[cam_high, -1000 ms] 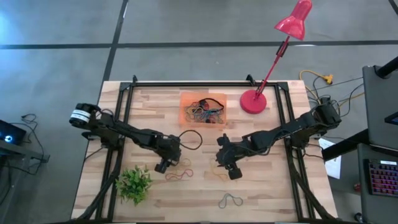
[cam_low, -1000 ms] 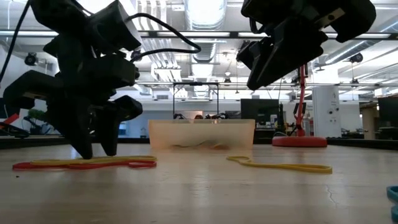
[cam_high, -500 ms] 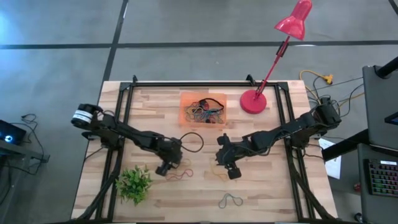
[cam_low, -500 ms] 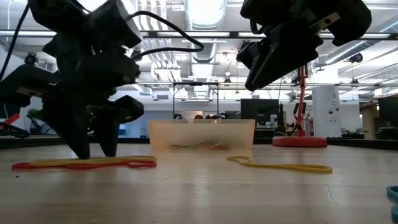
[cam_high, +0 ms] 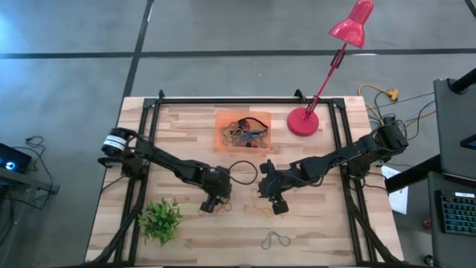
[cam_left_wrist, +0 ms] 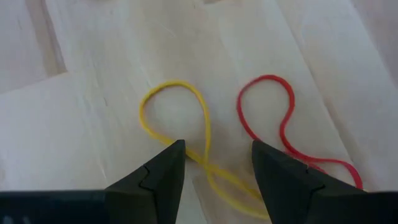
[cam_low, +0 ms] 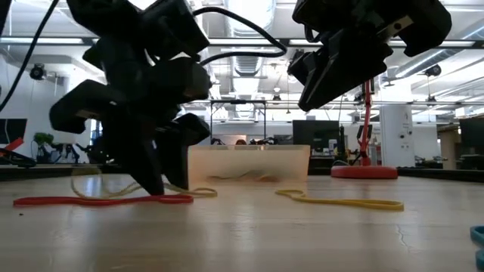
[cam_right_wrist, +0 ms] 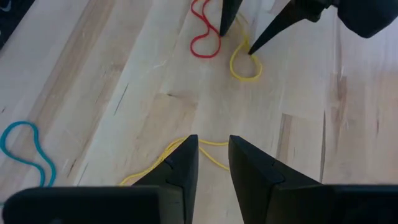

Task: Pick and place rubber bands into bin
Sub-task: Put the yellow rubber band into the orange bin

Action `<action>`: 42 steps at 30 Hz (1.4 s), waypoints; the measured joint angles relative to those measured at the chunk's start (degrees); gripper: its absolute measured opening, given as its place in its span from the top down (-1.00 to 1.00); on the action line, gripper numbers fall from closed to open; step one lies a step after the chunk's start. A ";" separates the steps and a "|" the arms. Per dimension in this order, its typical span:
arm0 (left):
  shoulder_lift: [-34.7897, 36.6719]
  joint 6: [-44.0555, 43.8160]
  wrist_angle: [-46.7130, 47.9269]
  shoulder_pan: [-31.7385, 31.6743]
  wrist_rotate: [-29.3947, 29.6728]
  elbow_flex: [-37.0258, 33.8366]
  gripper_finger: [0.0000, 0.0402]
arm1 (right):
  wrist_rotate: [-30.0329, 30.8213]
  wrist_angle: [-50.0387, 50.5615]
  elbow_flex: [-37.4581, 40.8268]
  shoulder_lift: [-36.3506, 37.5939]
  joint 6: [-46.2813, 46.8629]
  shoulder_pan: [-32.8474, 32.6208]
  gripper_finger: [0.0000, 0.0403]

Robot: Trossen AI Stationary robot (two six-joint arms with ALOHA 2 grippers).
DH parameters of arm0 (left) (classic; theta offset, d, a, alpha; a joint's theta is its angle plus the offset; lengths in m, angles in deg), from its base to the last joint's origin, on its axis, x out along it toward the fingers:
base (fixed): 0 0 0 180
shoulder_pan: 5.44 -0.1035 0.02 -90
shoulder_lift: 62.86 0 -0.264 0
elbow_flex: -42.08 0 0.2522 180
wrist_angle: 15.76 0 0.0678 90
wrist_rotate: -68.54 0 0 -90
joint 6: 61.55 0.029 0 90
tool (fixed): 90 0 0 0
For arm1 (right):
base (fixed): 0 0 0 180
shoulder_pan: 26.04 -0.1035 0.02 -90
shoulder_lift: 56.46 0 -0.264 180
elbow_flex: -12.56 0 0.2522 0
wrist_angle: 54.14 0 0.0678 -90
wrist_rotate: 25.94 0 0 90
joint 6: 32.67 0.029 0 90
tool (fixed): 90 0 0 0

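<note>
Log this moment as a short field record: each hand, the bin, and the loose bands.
left hand: open, tips down at the table, straddling a yellow band
right hand: open, above the table over another yellow band
bin: far centre of the table, already holds a tangle of bands
red band: flat on the wood beside the left hand's yellow one
blue band: loose on the table, apart from both hands

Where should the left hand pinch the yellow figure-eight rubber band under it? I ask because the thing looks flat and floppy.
Best at the crossing of the thin yellow figure-eight rubber band, coming straight down from above. It lies flat on the wooden table, and two strands meet there, so one pinch catches both. The left hand already straddles that spot, fingers open, beside the red rubber band.
</note>
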 joint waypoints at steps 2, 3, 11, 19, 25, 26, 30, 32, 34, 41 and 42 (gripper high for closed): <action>-0.11 -0.02 -0.02 -0.39 0.52 0.75 0.15 | 0.00 -0.03 0.02 0.00 0.04 0.00 0.63; -0.14 -0.02 -0.03 -0.62 0.53 0.97 0.15 | 0.00 0.01 0.04 0.00 0.04 0.00 0.64; -0.23 -0.26 -1.05 -1.63 2.17 0.80 0.43 | -0.02 0.16 0.04 0.00 0.04 -0.07 0.62; -0.21 0.01 -0.96 -1.76 3.13 0.76 0.96 | -0.02 0.43 0.04 0.02 0.02 -0.09 0.66; 1.49 0.27 -1.04 -1.83 4.02 0.67 1.00 | -0.02 0.40 0.06 0.07 0.02 -0.09 0.65; 2.21 0.47 -1.04 -1.85 4.07 0.69 1.00 | -0.02 0.43 0.06 0.07 0.02 -0.09 0.64; 6.05 0.61 -1.11 -1.85 4.59 0.78 1.00 | -0.02 0.43 0.06 0.07 0.00 -0.09 0.64; 8.27 1.09 -0.04 -1.85 6.27 0.58 1.00 | -0.02 0.43 0.08 0.07 -0.17 -0.09 0.66; 10.41 1.64 1.29 -2.02 8.60 0.24 1.00 | -0.02 0.46 0.08 0.07 -0.20 -0.09 0.67; 17.64 2.67 1.89 -1.91 12.72 -0.03 1.00 | -0.02 0.47 0.26 0.07 -0.20 -0.11 0.68; 18.25 3.04 1.61 -1.91 13.03 0.01 1.00 | -0.02 0.51 0.27 0.07 -0.20 -0.11 0.68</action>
